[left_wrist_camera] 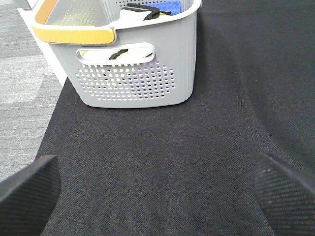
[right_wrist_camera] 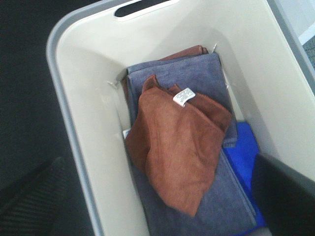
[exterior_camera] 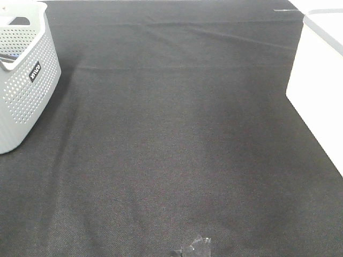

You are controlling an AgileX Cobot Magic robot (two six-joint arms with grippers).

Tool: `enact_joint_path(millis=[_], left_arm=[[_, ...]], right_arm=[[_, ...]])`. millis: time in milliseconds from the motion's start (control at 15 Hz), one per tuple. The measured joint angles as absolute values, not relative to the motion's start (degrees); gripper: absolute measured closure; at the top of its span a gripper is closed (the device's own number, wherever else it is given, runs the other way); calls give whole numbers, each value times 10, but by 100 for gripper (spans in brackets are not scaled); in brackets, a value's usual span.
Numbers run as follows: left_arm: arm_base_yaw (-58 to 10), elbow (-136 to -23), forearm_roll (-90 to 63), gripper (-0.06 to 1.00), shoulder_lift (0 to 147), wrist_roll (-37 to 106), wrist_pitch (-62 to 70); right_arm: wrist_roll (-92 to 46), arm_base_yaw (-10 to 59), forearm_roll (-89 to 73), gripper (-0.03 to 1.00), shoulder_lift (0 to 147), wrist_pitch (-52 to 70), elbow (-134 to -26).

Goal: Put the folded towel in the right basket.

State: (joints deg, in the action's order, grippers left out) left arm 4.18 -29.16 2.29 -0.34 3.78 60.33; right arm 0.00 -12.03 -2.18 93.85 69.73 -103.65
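Note:
In the right wrist view a brown towel with a white label lies loosely folded inside the right basket, a cream bin with a grey rim. It rests on a grey towel. My right gripper hangs above the basket's inside, open and empty, with its dark fingers on either side. My left gripper is open and empty, low over the black cloth, facing the left basket. Neither gripper shows in the exterior high view, where the right basket stands at the right edge.
The left basket is grey and perforated with an orange handle and holds several cloths. A blue towel and another brown one lie under the grey towel. A small shiny scrap lies at the front edge of the black cloth.

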Motion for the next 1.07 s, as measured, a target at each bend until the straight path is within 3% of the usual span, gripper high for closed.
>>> enact_joint_path(millis=[267,533,1067], left_arm=[[42,-292,23,-5,-3,38,603],[42,-292,23,-5,-3,38,603],[42,-292,23,-5,-3,38,603]], right_arm=[[-29,-110,-56,2,756,678,-862],[-25,-19,-50,4,608,621,-669],[25,-14,33,4,242,621,-407]])
